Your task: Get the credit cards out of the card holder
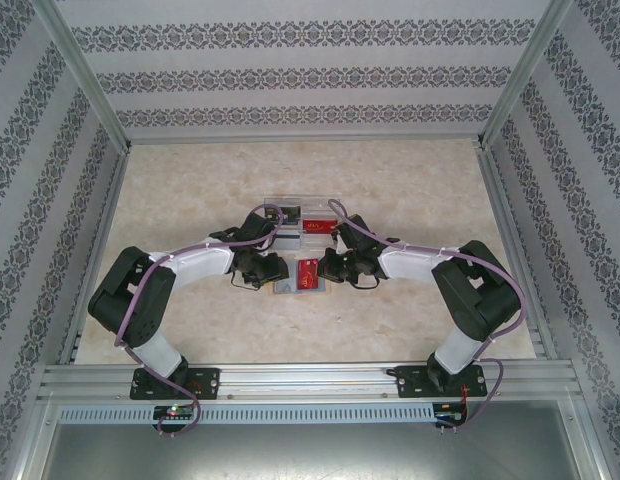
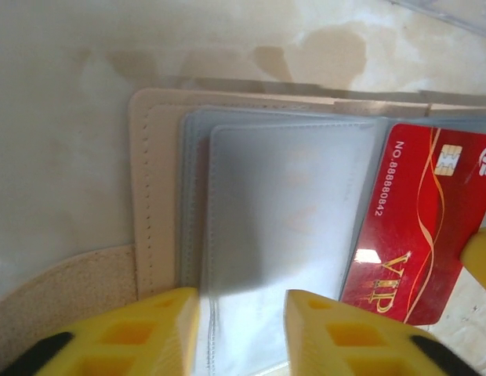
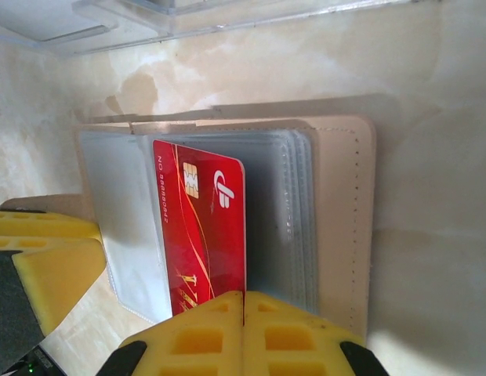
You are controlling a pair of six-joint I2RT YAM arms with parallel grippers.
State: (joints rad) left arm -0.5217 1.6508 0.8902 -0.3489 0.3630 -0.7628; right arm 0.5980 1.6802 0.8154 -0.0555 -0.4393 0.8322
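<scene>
A marbled beige table (image 1: 190, 190) sits inside walls papered in grey patterned bands (image 1: 290, 70), and both arms reach in to meet near its middle. The card holder (image 2: 161, 196) lies open and flat there: a tan stitched cover with a stack of clear plastic sleeves (image 2: 282, 219) fanned across it. The left gripper (image 2: 241, 333) hovers at the left end of the holder. Its yellow fingers stand apart, with the topmost empty sleeve showing in the gap between them. A red credit card (image 3: 204, 235), with a chip and gold lettering, rests on the sleeves slightly askew. The right gripper (image 3: 243, 333) is at the card's right edge with its fingers pressed together. The card's edge runs into the seam between the pads, so it looks pinched there. Just behind the holder stands a clear plastic box (image 1: 290, 212) with more red showing inside it.
</scene>
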